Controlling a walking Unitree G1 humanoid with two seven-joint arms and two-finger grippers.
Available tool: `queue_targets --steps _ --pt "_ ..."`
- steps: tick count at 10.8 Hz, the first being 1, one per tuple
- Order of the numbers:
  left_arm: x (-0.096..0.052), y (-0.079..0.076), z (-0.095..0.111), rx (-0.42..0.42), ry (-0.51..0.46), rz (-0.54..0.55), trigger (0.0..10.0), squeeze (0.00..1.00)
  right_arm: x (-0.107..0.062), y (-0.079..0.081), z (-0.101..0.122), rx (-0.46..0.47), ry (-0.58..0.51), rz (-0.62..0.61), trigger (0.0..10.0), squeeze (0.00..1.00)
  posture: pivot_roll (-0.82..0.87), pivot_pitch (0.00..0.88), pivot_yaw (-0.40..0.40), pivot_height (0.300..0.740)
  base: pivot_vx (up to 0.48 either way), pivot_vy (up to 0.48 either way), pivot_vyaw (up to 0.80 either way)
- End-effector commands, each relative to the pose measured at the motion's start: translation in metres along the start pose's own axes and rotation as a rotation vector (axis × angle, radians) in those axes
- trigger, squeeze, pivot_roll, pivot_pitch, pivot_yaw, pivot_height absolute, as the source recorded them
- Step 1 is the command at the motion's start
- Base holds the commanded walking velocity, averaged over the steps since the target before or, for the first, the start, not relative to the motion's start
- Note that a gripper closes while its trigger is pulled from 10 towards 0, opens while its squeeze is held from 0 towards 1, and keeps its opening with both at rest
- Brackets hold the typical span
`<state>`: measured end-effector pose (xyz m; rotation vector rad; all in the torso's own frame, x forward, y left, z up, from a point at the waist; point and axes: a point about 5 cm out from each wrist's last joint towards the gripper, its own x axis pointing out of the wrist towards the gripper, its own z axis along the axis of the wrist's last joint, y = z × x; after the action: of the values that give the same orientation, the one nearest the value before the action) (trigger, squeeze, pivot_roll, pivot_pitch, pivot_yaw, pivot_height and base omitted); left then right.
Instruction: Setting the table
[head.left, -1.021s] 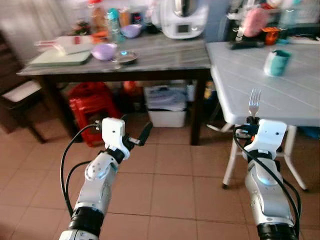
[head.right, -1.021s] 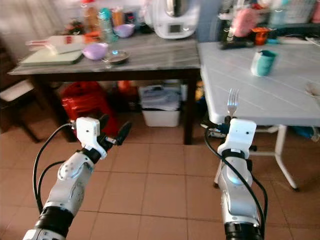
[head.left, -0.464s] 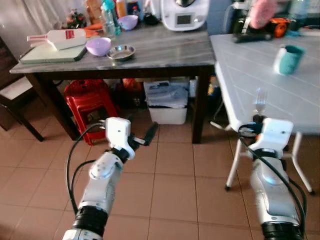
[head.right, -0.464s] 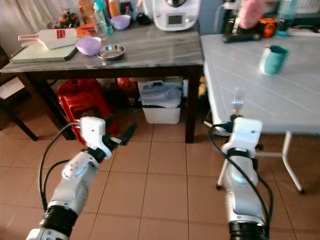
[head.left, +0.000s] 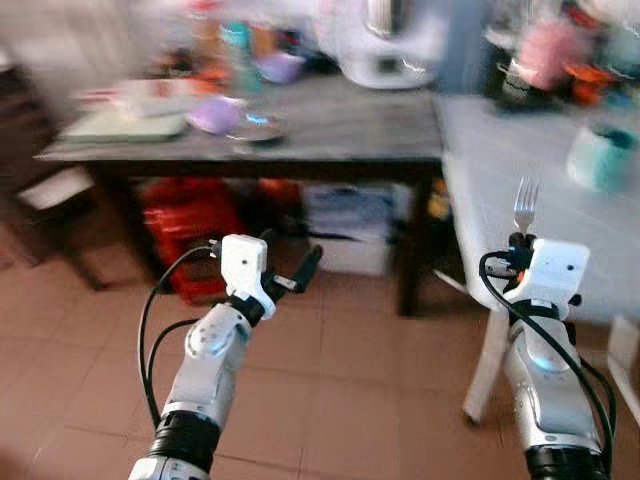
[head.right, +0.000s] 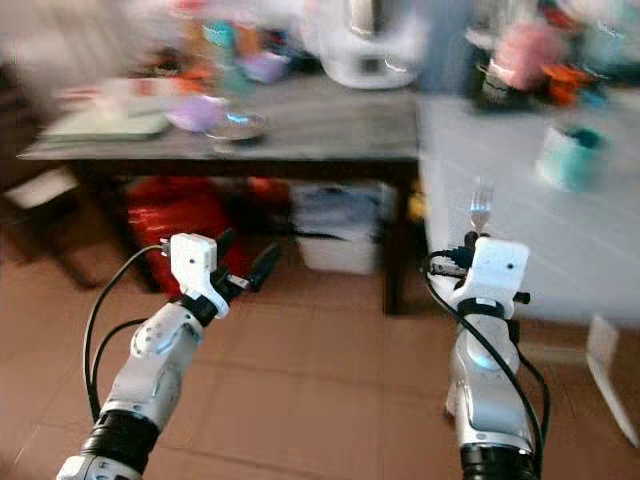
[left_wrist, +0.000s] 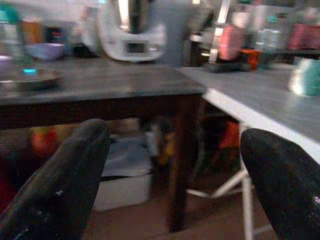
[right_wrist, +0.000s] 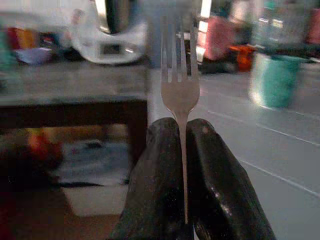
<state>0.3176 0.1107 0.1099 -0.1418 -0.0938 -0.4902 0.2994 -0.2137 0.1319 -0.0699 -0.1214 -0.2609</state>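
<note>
Since half a second ago the camera swung and blurred; the white table (head.left: 520, 160) sat nearer. Right gripper (right_wrist: 182, 135) pinched the fork (right_wrist: 180, 85) upright beside its edge, placement likely next; left gripper (left_wrist: 175, 165) gaped empty.

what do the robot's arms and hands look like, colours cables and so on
Both arms are silver metal tubes with rounded joints and black cuffs at the base. Each wrist carries a white boxy block. The left hand and the right hand each have two long, black, rounded fingers with a slightly glossy surface. Black cables loop loosely alongside each forearm up to the wrist block.
</note>
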Motion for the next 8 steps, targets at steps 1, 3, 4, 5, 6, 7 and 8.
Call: queue_targets --steps 1,3,4,5,6,7,8 --pt "-0.0034 0.0106 0.0024 0.016 0.004 0.020 10.0 0.00 0.0011 0.0120 0.0062 0.018 -0.026 0.033 10.0 0.00 0.03 0.000 0.096 0.740 0.382 0.000 0.52" --pt "-0.0032 0.0106 0.0016 0.015 0.010 0.026 10.0 0.00 0.0021 0.0116 0.0067 0.021 -0.029 0.035 10.0 0.00 0.03 0.000 0.094 0.740 0.358 0.000 0.51" --pt "-0.0033 0.0128 -0.0012 0.018 0.032 0.068 10.0 0.00 0.0030 0.0122 0.0072 0.025 -0.030 0.035 10.0 0.00 0.04 0.000 0.092 0.740 0.000 0.000 0.00" --pt "-0.0039 0.0088 -0.0043 -0.013 0.045 0.057 10.0 0.00 0.0031 0.0135 0.0071 0.035 -0.029 0.036 10.0 0.00 0.04 0.000 0.090 0.740 0.000 0.000 0.00" --pt "-0.0043 0.0068 -0.0046 -0.013 0.041 0.041 10.0 0.00 0.0033 0.0135 0.0069 0.041 -0.029 0.035 10.0 0.00 0.04 0.000 0.089 0.740 0.000 0.000 0.00" --pt "-0.0037 0.0064 -0.0047 -0.006 0.045 0.041 10.0 0.00 0.0035 0.0130 0.0062 0.049 -0.022 0.031 10.0 0.00 0.04 0.000 0.088 0.740 0.000 0.000 0.00" --pt "-0.0032 0.0061 -0.0043 -0.006 0.042 0.039 10.0 0.00 0.0037 0.0130 0.0061 0.051 -0.021 0.031 10.0 0.00 0.04 0.000 0.088 0.740 0.000 0.285 0.00"
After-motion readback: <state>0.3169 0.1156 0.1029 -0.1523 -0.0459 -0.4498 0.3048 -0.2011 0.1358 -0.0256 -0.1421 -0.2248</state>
